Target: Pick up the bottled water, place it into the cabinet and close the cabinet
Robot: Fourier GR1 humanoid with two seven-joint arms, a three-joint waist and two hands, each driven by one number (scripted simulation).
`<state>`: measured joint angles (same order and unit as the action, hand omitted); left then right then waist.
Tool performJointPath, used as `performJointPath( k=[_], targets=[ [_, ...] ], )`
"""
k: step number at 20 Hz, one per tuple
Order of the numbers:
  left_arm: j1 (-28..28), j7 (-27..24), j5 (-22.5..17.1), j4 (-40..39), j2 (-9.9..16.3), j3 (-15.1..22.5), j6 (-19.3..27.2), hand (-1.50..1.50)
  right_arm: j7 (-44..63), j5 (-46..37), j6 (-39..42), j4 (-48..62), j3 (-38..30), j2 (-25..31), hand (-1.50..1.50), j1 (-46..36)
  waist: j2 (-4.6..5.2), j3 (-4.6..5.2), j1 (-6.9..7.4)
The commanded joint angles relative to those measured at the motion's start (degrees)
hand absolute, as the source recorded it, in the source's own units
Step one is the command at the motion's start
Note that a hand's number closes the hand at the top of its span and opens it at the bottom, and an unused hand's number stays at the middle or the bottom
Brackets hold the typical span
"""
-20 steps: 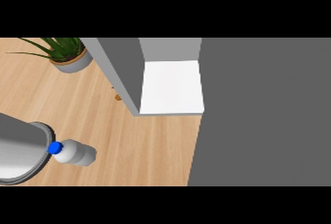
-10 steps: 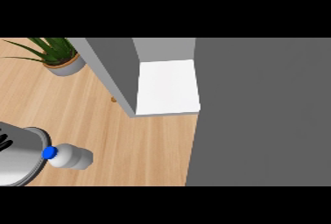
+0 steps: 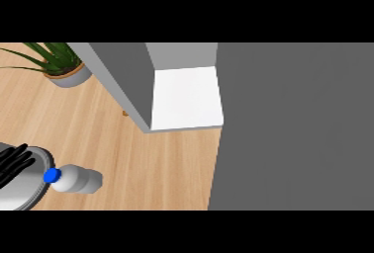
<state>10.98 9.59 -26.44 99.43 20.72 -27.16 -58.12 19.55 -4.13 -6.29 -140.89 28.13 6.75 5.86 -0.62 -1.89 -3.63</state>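
We see even, diffuse lighting with no visible source and no glare. The wooden surface [image 3: 146, 148] is uniformly bright. The white cabinet [image 3: 186, 96] interior is the brightest area, and its grey side panel is darker. The bottle [image 3: 76, 179] shows soft shading on its underside. The plant [image 3: 55, 62] casts no distinct shadow. Straight edges show no distortion.

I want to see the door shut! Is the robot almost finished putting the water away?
Not yet. Nothing looks done: the water bottle lies on the wooden floor, and the cabinet stands open, nothing on its white shelf. The left hand is beside the bottle, not holding it. Grabbing, placing and closing are all left.
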Motion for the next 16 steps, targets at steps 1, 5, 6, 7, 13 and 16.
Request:
performJointPath(
  k=[1,5,6,7,13,16],
  targets=[
    [-4.2,-2.1,2.3,-13.0,-4.5,2.9,-1.2,-1.5,0.8,-2.1,-0.2,-1.4,0.6,0.3,-1.5,-0.5,1.39,2.51,-1.18],
    [-6.0,-4.1,6.0,-15.9,-6.2,2.2,-0.8,-1.5,0.7,-1.6,-0.4,-3.1,0.4,1.2,-1.5,0.1,1.33,2.51,-1.98],
    [-7.0,-5.8,7.7,-18.0,-6.5,1.9,-1.7,-1.5,1.2,-2.2,-1.2,-2.2,0.0,0.5,-1.5,-0.9,1.24,2.46,-0.54],
    [-9.3,-7.7,9.5,-21.6,-6.3,1.5,-2.2,-1.5,1.0,-2.4,-1.1,-2.8,-0.1,1.2,-1.5,0.1,1.09,2.37,-0.26],
    [-14.7,-21.5,21.8,-33.6,-8.0,1.5,-1.5,-1.5,3.4,-3.3,-2.4,-5.8,1.2,2.1,-1.5,0.4,0.87,2.42,0.47],
    [-18.4,-28.6,27.8,-40.8,-6.7,3.0,0.1,-1.5,1.1,-4.3,-3.8,-2.4,2.1,1.3,-1.5,1.5,0.94,2.26,1.2]
  ],
)
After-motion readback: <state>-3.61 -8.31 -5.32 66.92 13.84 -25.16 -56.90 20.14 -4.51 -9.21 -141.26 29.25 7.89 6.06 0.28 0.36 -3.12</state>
